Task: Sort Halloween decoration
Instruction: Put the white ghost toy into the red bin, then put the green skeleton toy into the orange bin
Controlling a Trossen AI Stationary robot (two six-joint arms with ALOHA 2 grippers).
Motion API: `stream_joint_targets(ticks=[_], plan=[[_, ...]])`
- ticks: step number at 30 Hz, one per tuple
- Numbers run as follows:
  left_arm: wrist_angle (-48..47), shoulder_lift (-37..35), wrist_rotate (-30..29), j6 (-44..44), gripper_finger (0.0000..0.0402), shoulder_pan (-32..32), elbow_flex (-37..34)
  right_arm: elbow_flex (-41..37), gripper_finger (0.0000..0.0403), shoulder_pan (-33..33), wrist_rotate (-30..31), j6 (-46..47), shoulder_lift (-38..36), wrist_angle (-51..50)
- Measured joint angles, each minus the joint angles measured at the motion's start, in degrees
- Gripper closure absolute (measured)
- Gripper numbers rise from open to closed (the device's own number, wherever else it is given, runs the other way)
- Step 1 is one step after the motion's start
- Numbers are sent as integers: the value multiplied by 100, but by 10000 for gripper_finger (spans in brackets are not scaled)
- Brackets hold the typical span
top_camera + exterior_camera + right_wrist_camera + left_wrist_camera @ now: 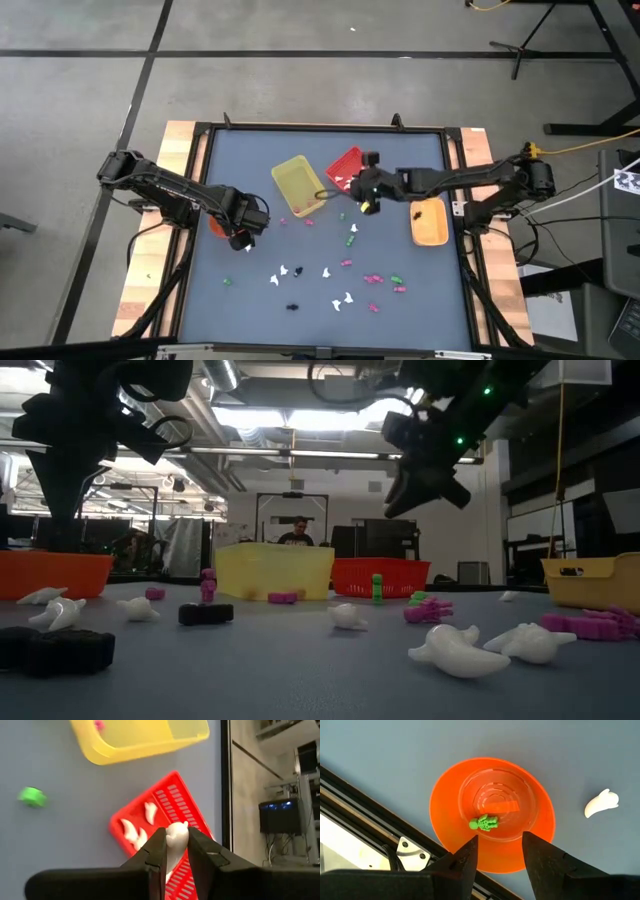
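Fingers of the right gripper (175, 855) pinch a white ghost trinket (176, 836) above the red basket (187, 812).
Left gripper (500, 855) hangs open over the orange bowl (445, 795), where a green trinket (484, 823) lies.

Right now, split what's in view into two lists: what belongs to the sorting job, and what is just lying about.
Job:
- right gripper, shut on a white trinket above the red bin
- left gripper, open over the orange bowl with a green trinket
- loose trinkets on the table
- yellow bin, orange tray

Lying about:
- yellow cable
- tripod legs
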Motion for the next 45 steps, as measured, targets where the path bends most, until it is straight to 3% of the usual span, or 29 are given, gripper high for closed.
stream_joint_targets(ticks=[9, 22, 32, 45], plan=[[0, 0, 0, 0, 264, 0, 0, -2, 335, -579, -720, -12, 0, 0], [0, 0, 0, 0, 264, 0, 0, -2, 206, -609, -694, -8, 2, 2], [0, 0, 0, -2, 264, 1, 0, -2, 178, -609, -706, -4, 2, 4], [8, 0, -1, -2, 264, -1, 0, -2, 178, -604, -2546, 0, 4, 4]])
